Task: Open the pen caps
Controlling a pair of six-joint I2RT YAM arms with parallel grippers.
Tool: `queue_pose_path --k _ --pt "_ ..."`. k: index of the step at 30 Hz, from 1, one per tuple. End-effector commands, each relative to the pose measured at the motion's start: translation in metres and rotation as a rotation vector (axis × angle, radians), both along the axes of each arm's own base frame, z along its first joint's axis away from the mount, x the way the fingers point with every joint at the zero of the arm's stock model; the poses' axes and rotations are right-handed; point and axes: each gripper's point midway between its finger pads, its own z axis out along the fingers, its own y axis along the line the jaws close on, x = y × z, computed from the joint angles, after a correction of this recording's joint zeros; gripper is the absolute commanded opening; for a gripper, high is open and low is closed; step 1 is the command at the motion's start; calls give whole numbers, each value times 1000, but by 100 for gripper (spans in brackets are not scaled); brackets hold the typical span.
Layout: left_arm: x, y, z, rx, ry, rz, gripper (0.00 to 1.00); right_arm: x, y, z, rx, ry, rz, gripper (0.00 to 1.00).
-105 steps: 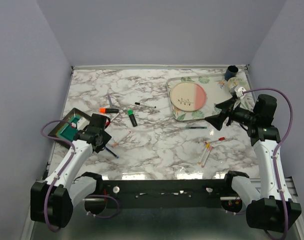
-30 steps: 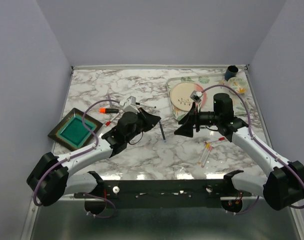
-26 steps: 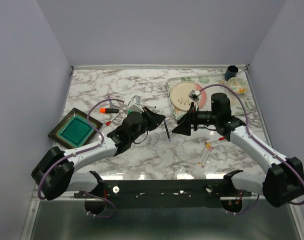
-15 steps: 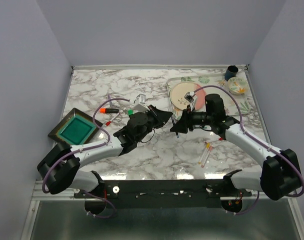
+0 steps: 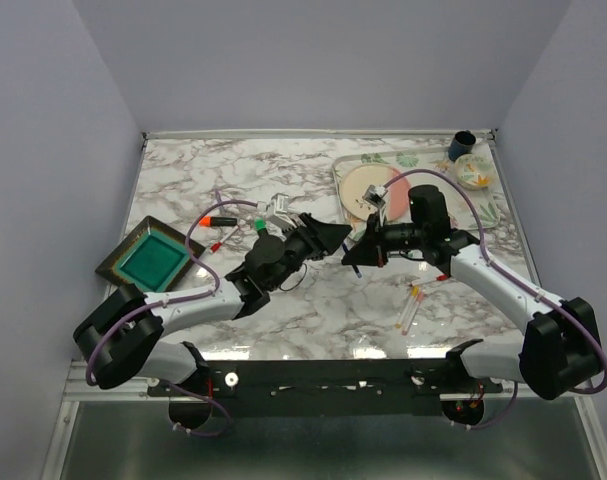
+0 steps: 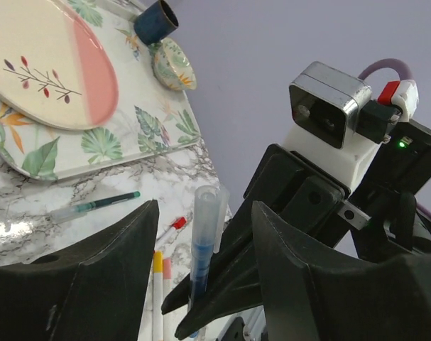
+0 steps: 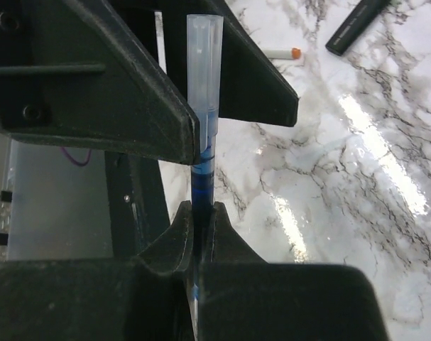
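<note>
Arms of a two-armed robot meet over the middle of a marble table (image 5: 283,170), seen from above and from each wrist. The right gripper (image 7: 201,217) is closed tight on the lower barrel of a blue pen (image 7: 203,170), holding it so it rises up the centre of the right wrist view. Its translucent cap (image 7: 204,60) sits on the top end, not yet pulled off. The left gripper (image 6: 204,213) is spread wide, one finger on each side of the capped end (in its own wrist view there is daylight between each finger and the pen).

Judging from this, the step in hand is uncapping this one pen: one claw anchors the barrel, the other is lined up on the cap. The next move would call for the left claw to close squarely on the cap, then pull straight along the pen while the right keeps its pinch firm.

More pens lie at the lower right of the overhead frame (image 5: 413,300), and an orange-capped marker (image 5: 219,219) lies at the left.

Hard to make out: in the overhead view the pen is a sliver between the claws. Its writing end pokes out past the right fingers. In the right wrist view one left finger overlaps the pen, so contact there cannot be judged.
</note>
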Motion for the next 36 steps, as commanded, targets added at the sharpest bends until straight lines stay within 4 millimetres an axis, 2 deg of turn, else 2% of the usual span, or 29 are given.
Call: queue_pose_path --k 1,4,8,14,22,25,28,31,32,33,34,35,36 --pt "-15 2 28 -71 -132 -67 63 -21 5 16 58 -46 151 0" --pt "-20 5 30 -75 -160 -80 62 -24 4 17 66 -34 166 1" --pt "-27 10 38 -98 -198 -93 50 -25 5 15 66 -20 172 1" --pt "-35 8 45 -118 -240 -135 38 -23 4 15 70 -12 169 0" --pt "-40 6 41 -121 -240 -165 34 -21 -1 20 101 -1 169 1" --pt "-42 4 46 -124 -256 -196 26 -22 -1 18 105 13 184 1" --pt "-37 9 53 -116 -286 -202 0 -25 0 18 112 18 202 1" --pt "-8 45 68 -103 -318 -134 0 -30 -1 17 122 38 228 1" --pt "-6 59 84 -116 -352 -129 0 -33 -1 17 133 34 250 1" --pt "19 91 92 -109 -369 -37 0 -33 0 15 128 42 257 0" --pt "25 104 101 -116 -385 -9 0 -34 0 14 126 47 262 0" --pt "29 119 121 -122 -429 22 0 -33 1 13 123 36 270 1" --pt "34 128 124 -112 -430 37 0 -38 3 12 118 52 282 1"
